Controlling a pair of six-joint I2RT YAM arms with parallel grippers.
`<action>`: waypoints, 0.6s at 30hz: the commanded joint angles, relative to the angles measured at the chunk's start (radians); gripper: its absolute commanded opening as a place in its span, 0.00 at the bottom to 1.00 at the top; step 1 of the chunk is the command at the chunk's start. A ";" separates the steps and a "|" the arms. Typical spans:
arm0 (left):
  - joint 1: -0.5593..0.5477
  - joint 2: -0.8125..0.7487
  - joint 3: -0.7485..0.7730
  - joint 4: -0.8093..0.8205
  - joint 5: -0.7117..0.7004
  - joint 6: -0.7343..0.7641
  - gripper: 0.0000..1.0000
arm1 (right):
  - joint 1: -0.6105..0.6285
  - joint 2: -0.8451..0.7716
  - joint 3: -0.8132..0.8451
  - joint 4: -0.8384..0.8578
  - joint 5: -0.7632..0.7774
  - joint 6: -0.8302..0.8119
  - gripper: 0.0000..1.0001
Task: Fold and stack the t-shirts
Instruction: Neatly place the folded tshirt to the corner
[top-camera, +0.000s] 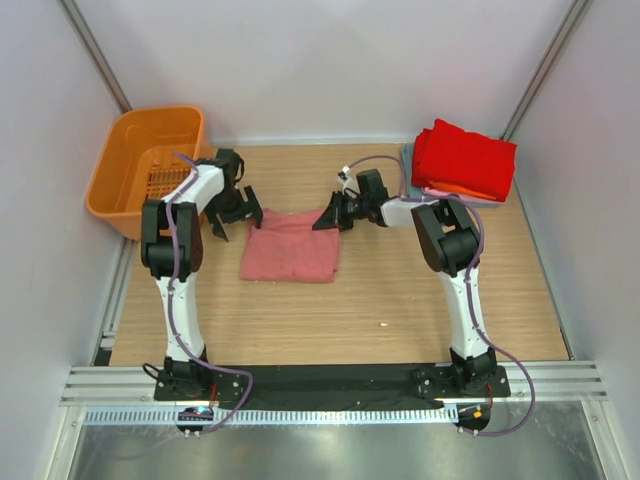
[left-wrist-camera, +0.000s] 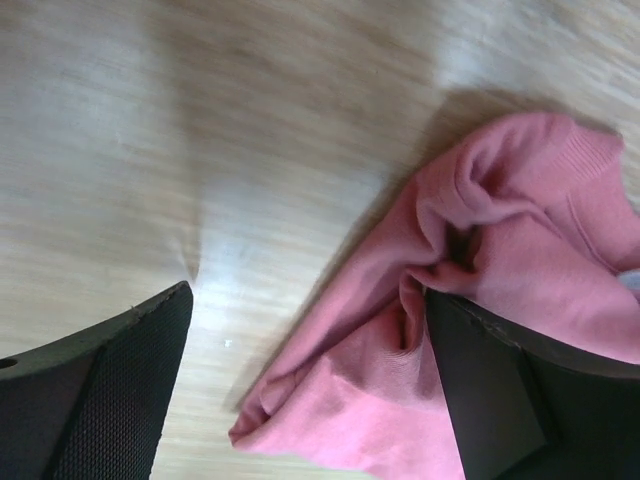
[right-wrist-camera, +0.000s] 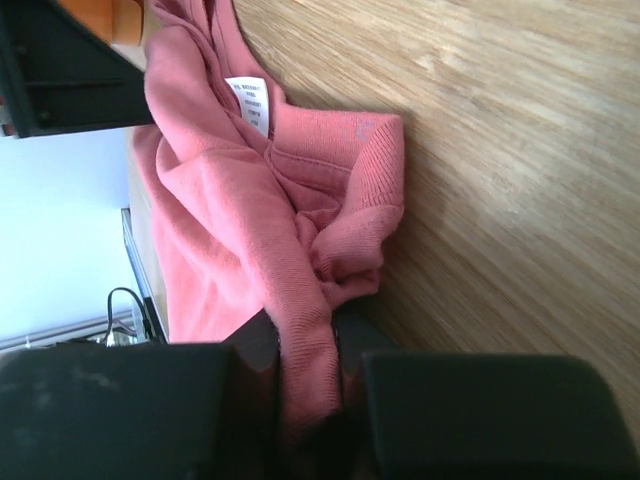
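Wooden table (top-camera: 400, 300), top view: pink shirt (top-camera: 290, 250) lying mid-table between 2 arms; folded stack (top-camera: 462, 160) at far right corner.
Left wrist: left gripper (left-wrist-camera: 308, 295) spread wide, holding nothing.
Right wrist: right gripper (right-wrist-camera: 305, 350) pinching shirt fold near collar.
Cotton looks soft, light, limp; likely best gripped at corners.

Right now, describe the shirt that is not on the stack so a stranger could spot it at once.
Start at the wooden table; near its middle lies the salmon-pink t-shirt, one edge pinched by the right end effector. Unlike the folded stack in the far right corner, it lies alone, rumpled, with a small white neck label.
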 joint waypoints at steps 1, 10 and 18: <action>-0.010 -0.173 0.025 -0.062 0.007 0.037 1.00 | 0.011 -0.070 -0.025 -0.075 0.020 -0.033 0.02; -0.039 -0.735 -0.343 0.016 0.090 0.111 1.00 | -0.060 -0.225 0.082 -0.327 0.115 -0.034 0.01; -0.038 -1.046 -0.640 0.103 0.209 0.134 1.00 | -0.112 -0.309 0.235 -0.514 0.174 -0.053 0.02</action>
